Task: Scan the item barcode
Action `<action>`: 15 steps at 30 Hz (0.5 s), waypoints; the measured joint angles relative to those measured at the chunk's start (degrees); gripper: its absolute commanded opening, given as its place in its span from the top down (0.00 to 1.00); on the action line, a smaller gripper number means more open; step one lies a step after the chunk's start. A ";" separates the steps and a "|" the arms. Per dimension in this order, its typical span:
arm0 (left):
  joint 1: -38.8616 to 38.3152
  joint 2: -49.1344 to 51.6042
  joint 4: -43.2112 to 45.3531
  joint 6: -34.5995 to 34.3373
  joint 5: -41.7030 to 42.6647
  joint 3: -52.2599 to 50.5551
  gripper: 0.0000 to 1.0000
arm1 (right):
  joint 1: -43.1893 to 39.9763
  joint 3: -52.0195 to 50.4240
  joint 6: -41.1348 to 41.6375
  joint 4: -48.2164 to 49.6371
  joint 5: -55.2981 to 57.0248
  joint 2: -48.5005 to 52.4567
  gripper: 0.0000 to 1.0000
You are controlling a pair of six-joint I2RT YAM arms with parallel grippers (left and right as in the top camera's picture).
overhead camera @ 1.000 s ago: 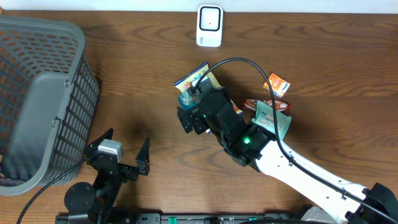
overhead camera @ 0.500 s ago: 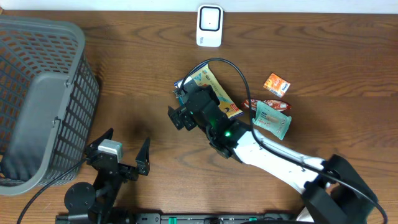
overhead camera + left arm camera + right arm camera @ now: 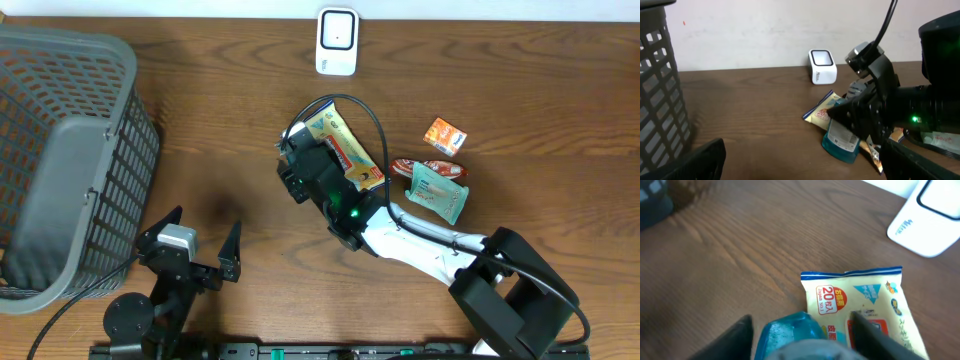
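Pack [image 3: 785, 334] between right fingers [image 3: 732, 341]: clearest in wrist views.

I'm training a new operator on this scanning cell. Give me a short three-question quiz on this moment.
1. True or false: the left gripper is open and empty.
2. The grey basket sits on the robot's: A left, B right, C centre?
3. What does the right gripper straddle?
Key: 1 true; 2 A; 3 the blue container beside the yellow packet.
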 measured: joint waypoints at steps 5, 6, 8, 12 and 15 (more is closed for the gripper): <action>0.00 0.00 0.00 0.00 0.02 0.00 0.02 | -0.63 0.00 0.35 0.13 -0.13 0.00 0.86; 0.00 0.00 -0.02 0.00 0.00 0.00 0.02 | -0.81 0.00 0.35 0.13 -0.13 0.00 0.89; 0.00 0.00 -0.02 0.00 0.00 0.00 0.02 | -0.85 0.04 0.39 -0.11 -0.11 0.00 0.94; 0.00 0.00 -0.02 0.00 0.00 0.00 0.02 | -1.38 0.31 1.95 -4.85 -2.05 -1.86 0.99; 0.00 0.00 -0.02 0.00 0.00 0.00 0.02 | -2.97 0.24 3.69 -10.32 -7.15 -5.18 0.99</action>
